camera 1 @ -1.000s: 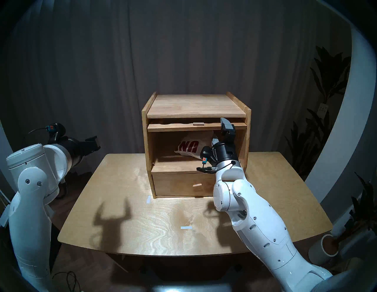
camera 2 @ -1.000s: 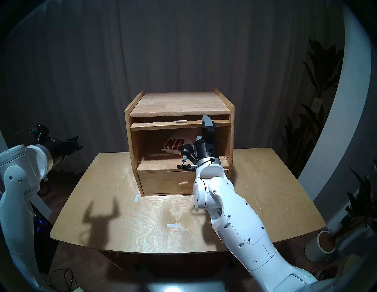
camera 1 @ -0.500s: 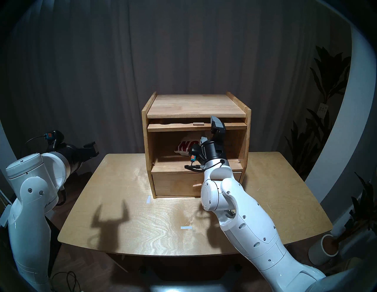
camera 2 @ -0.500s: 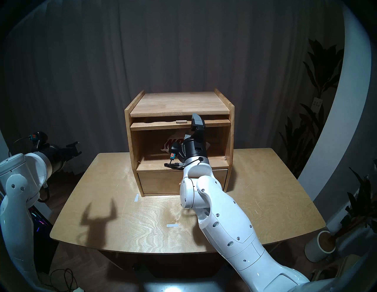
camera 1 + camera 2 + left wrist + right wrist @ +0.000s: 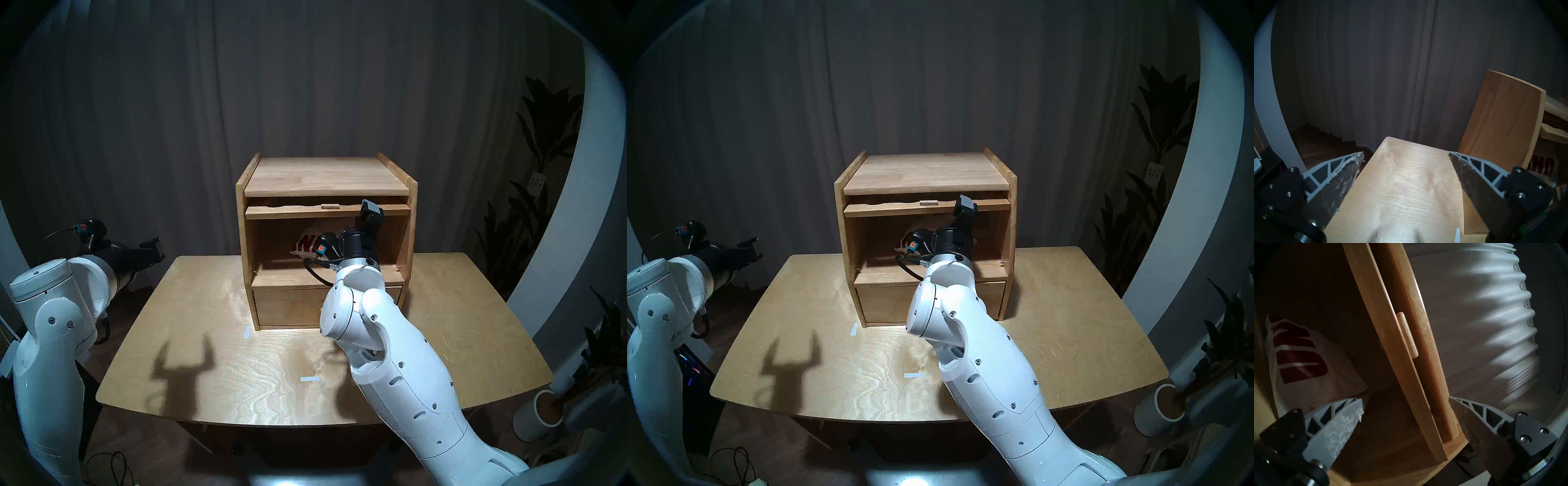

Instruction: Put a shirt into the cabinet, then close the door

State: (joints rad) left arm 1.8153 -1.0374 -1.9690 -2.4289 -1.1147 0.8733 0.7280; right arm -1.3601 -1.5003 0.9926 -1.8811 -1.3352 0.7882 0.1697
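Observation:
The wooden cabinet (image 5: 325, 176) stands at the back of the table. Its door (image 5: 291, 211) is swung up level under the top, with the peg knob (image 5: 329, 205) facing me. The white shirt (image 5: 305, 245) with dark-red letters lies in the upper compartment, partly hidden behind my right wrist. My right gripper (image 5: 364, 220) is open at the door's right end. In the right wrist view its fingers (image 5: 1339, 426) stand on either side of the door's front edge (image 5: 1390, 327), with the knob (image 5: 1407, 334) and shirt (image 5: 1305, 361) beyond. My left gripper (image 5: 152, 247) hangs open and empty off the table's left side.
The plain drawer front (image 5: 288, 305) at the cabinet's bottom is shut. Two white tape marks (image 5: 309, 379) (image 5: 247, 332) lie on the table (image 5: 203, 339). A white plant pot (image 5: 546, 410) stands on the floor at the right. Dark curtains hang behind.
My right arm has swung left and its wrist has turned, so the wrist now covers more of the shirt; the gripper stays at the door's edge. The left arm has hardly moved.

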